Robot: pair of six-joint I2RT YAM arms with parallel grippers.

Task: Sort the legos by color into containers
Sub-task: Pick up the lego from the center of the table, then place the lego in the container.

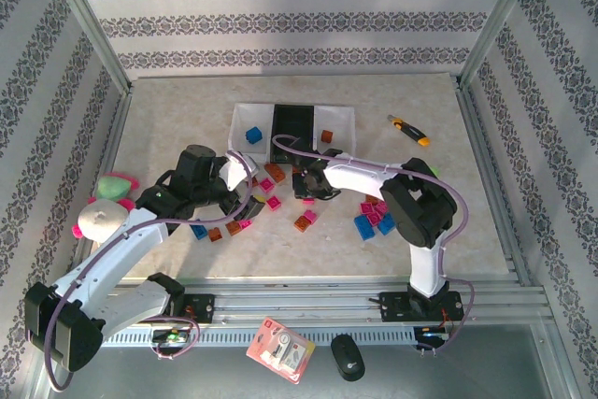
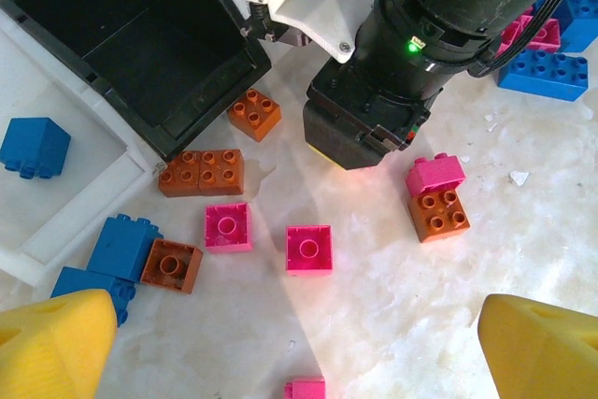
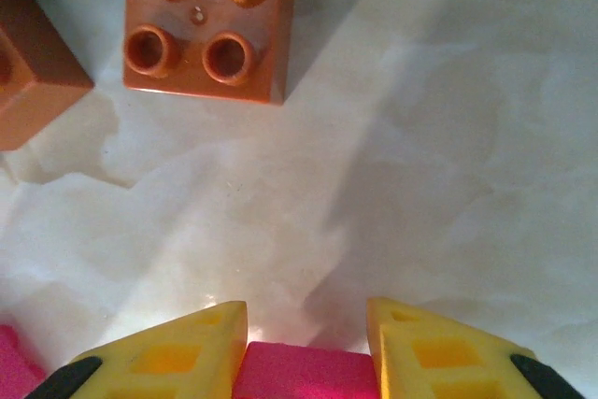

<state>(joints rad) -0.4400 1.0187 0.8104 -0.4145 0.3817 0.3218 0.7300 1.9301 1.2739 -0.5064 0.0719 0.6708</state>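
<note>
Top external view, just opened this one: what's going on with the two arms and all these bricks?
The right claw is closed on a pink brick on the table, next to an orange brick. The left claw hangs open above loose legos beside the black tray. One blue brick lies in a white tray; most legos are unsorted.

Bright, even light on your worktop [image 1: 187, 119]; shadows soft, and the yellow fingers [image 2: 56, 343] blur in both wrist views.
</note>
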